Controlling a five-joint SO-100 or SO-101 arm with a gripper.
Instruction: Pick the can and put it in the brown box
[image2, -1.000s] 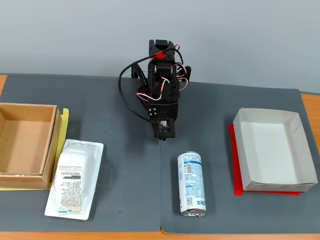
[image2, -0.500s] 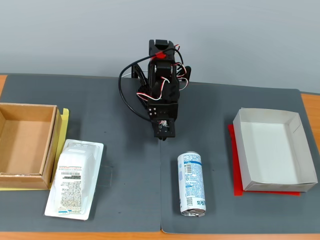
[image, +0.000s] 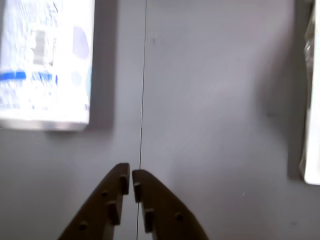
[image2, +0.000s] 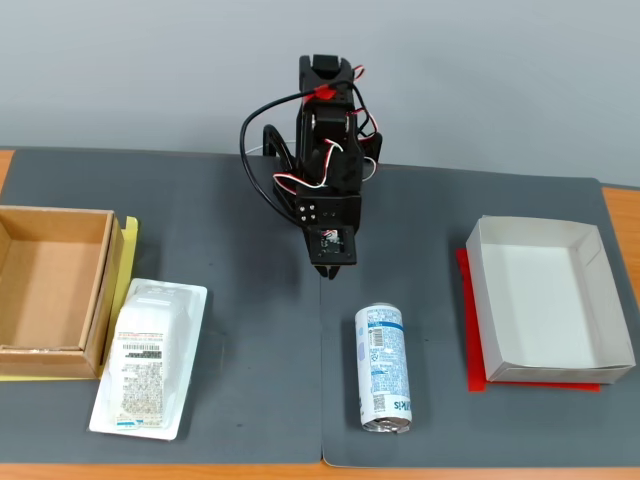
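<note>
The can (image2: 384, 368), white with light-blue print and silver ends, lies on its side on the dark mat near the front edge; in the wrist view the can (image: 46, 62) fills the upper left. The brown box (image2: 104, 290), an empty cardboard square, sits at the far left of the table. My gripper (image2: 330, 272) hangs from the black arm above the mat, a short way behind the can and not touching it. In the wrist view the gripper (image: 130, 175) is shut, its two brown fingers pressed tip to tip with nothing between them.
A flat white plastic packet with a barcode label (image2: 148, 358) lies just right of the brown box; its edge (image: 312, 95) shows at the right of the wrist view. A white paper box (image2: 600, 300) on a red sheet stands at the right. A seam between mats runs under the gripper.
The arm has lifted and stretched slightly forward and to the right, toward the can. Can, boxes and packet have not moved.
</note>
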